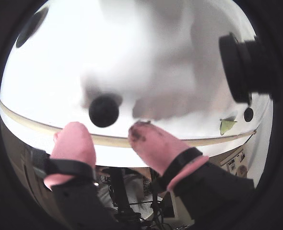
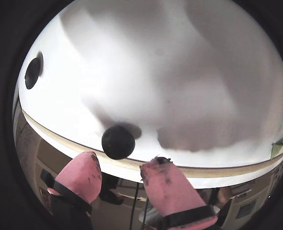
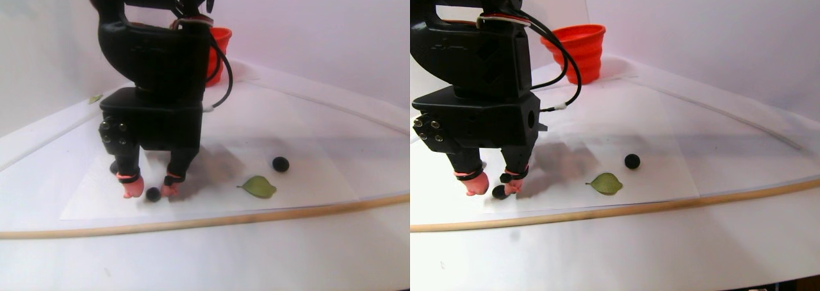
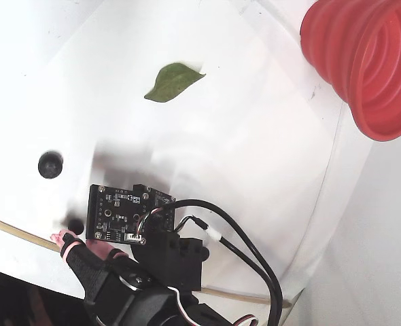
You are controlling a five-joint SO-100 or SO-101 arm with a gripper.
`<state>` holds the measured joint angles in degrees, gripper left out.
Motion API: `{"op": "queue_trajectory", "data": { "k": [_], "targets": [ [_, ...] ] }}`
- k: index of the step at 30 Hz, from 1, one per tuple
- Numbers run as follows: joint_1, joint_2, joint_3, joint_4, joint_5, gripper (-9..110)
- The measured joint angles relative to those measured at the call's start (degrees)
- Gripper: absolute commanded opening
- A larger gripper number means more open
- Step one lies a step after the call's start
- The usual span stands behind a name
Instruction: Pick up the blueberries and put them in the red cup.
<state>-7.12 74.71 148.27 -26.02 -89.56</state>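
Straddling one of the blueberries [image 2: 118, 142] with pink fingertips [image 2: 84, 172] apart, claw [image 1: 108, 136] spread just wider than it, low over worktop [image 3: 320, 137]; red cup [image 4: 367, 64] well beyond claw.

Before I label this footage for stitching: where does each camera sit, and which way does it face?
A wrist view: rides the arm, looking past the pink fingertips at a blueberry.
Another wrist view: same mount, closer on that blueberry, between the open pincer tips.
Stereo pair: low at the table's edge, facing the arm's black body and the red cup behind.
Fixed view: above, looking down on the arm's back, a leaf and the cup.
All views share the targeted blueberry.
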Motion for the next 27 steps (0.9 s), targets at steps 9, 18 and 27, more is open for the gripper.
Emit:
{"op": "queue_trajectory", "data": {
  "k": [9,18,27],
  "targets": [
    [0.0,-0.4,-1.4,0.1,0.0,17],
    [-1.4,-2.2,-2.3,0.5,0.7,16],
    [-1.3,-3.1,-4.1,0.5,0.7,16]
  ]
}}
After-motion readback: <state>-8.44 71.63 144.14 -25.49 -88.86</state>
